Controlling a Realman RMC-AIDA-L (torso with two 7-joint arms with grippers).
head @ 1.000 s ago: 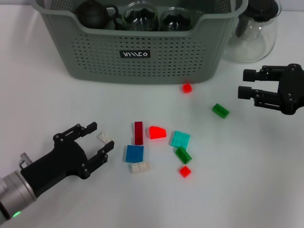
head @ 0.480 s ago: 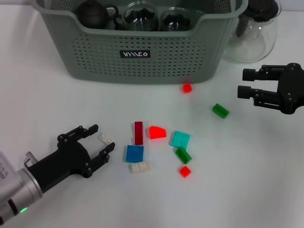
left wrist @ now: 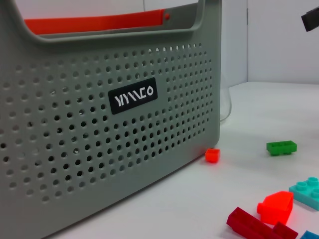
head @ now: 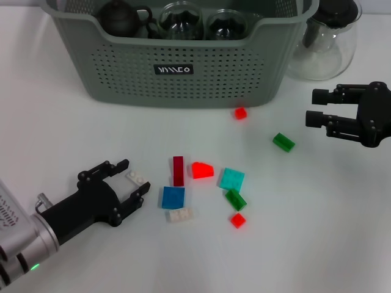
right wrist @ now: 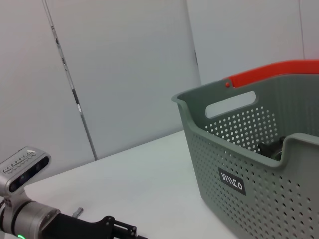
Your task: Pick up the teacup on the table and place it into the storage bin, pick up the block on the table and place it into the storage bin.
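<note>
While the left gripper (head: 133,181) sits low on the table at lower left of the head view, its jaws stand wide apart around a small white block (head: 138,179), one finger above it, one below; cannot tell if either finger touches it. Right gripper (head: 318,108) hovers at the right edge, mid-height, jaws open with a moderate gap, holding nothing.

Storage bin (head: 122,67) fills the top centre of the head view, grey-green, perforated walls, dark logo plate facing the camera. Inside along its near wall: a dark teapot (head: 121,17) at left, then a clear glass vessel (head: 181,20) and another glass vessel (head: 226,23) with dark contents. Glass pitcher (head: 324,46) with dark lid stands just beside the bin's right end, top right corner.

Blocks are scattered on the white table (head: 317,232) below the bin. Small red block (head: 240,113) just in front of the bin's right part. Green block (head: 283,142) to its lower right, apart from the rest. Centre cluster: dark red long block (head: 178,170), bright red block (head: 202,170) just beside it, teal block (head: 232,179), dark green block (head: 235,199) touching the teal one's lower edge, small red cube (head: 237,220) below, blue block (head: 173,197), and an off-white block (head: 179,215) directly under the blue one.

Left wrist view: bin wall and logo close up, orange-red handle at the top.
</note>
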